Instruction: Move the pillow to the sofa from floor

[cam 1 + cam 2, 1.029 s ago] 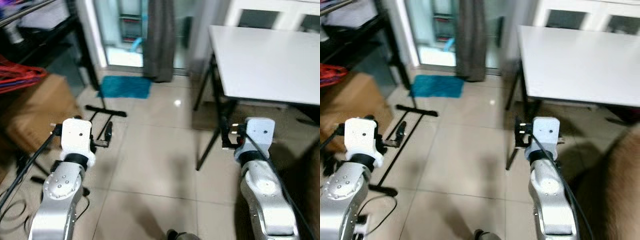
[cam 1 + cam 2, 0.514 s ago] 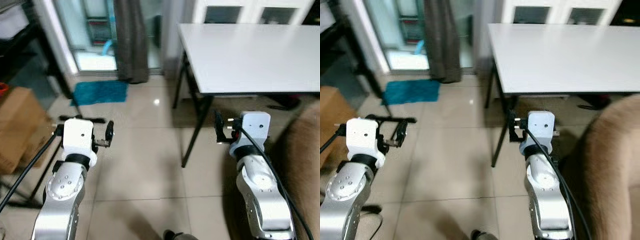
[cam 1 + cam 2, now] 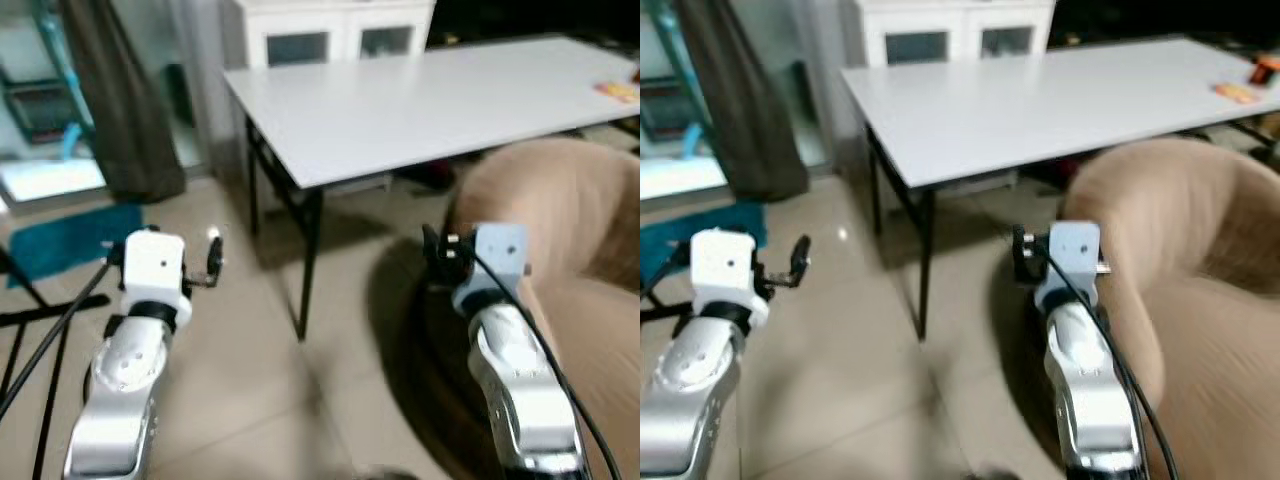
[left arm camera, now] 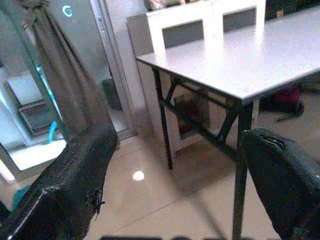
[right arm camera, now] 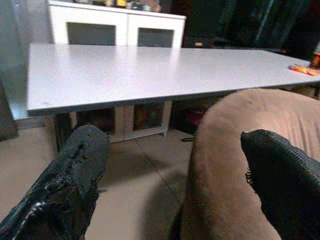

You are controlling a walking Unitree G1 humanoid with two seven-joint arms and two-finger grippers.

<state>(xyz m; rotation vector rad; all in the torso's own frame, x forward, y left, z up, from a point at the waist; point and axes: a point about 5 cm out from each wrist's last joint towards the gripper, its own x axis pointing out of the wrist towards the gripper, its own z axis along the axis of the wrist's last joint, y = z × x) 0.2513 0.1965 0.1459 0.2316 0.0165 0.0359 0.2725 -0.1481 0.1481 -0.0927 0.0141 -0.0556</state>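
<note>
Two arms raised over tiled floor, left tool (image 4: 165,185) and right tool (image 5: 175,185) fingers apart, tan sofa (image 3: 1180,240) beside white table (image 3: 420,100)

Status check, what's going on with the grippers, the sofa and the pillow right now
Left gripper and right gripper open, empty, held forward. Tan sofa ahead right, beside white table. Pillow not sighted.

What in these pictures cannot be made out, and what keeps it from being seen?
- Small orange things on the white table: too small and blurred in the eye views.
- Sofa: cut off by the edge.
- Cabinet contents: dark panes, wrist view.
</note>
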